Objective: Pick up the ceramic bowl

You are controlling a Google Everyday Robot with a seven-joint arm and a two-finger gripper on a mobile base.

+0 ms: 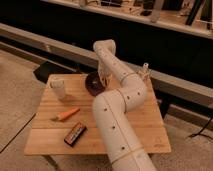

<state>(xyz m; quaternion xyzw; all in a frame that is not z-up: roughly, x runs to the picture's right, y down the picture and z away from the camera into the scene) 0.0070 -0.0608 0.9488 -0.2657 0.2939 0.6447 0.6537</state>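
Note:
The ceramic bowl (93, 82) is a small round dark reddish-brown bowl at the back middle of the wooden table (50, 132). My white arm rises from the bottom of the camera view, bends at the right and reaches back left over the bowl. The gripper (102, 80) hangs down at the bowl's right rim, close to or touching it. The arm hides part of the bowl's right side.
A pale cup (58, 89) stands at the back left. A carrot (66, 114) lies left of centre. A dark rectangular bar (75, 133) lies near the front. A pale slim object (145, 71) stands at the back right. A dark wall with a ledge runs behind.

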